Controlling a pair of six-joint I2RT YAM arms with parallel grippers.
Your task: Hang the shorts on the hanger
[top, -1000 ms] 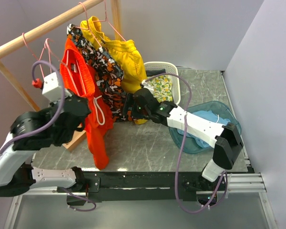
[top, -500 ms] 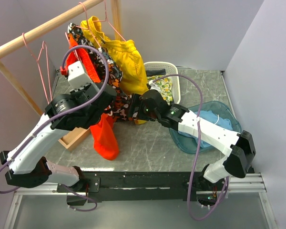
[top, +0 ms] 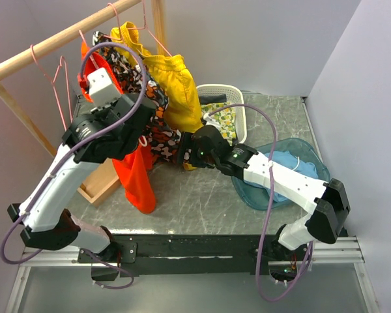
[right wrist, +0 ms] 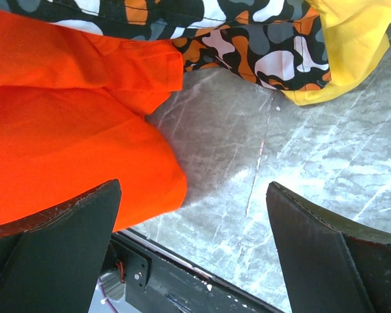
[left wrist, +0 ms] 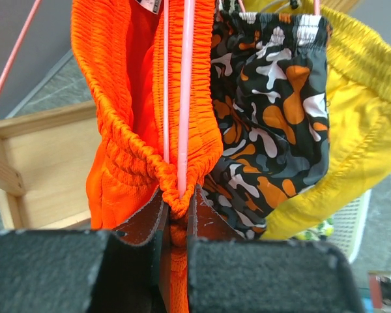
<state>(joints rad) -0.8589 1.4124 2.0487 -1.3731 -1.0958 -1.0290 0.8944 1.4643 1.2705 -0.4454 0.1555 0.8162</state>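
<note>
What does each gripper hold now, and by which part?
The left gripper pinches the orange shorts at the bunched waistband, apparently together with the pink hanger wire. The right gripper is open and holds nothing.

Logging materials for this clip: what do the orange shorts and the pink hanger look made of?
The shorts: soft matte fabric, judging by the fine weave and the gathered elastic waistband. The hanger: thin smooth pink rod, likely coated wire or plastic; the look leaves that open.

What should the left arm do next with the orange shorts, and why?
Probably raise the left tool slightly toward the wooden rod: it is shut on the shorts and hanger together, close beneath that rod.
</note>
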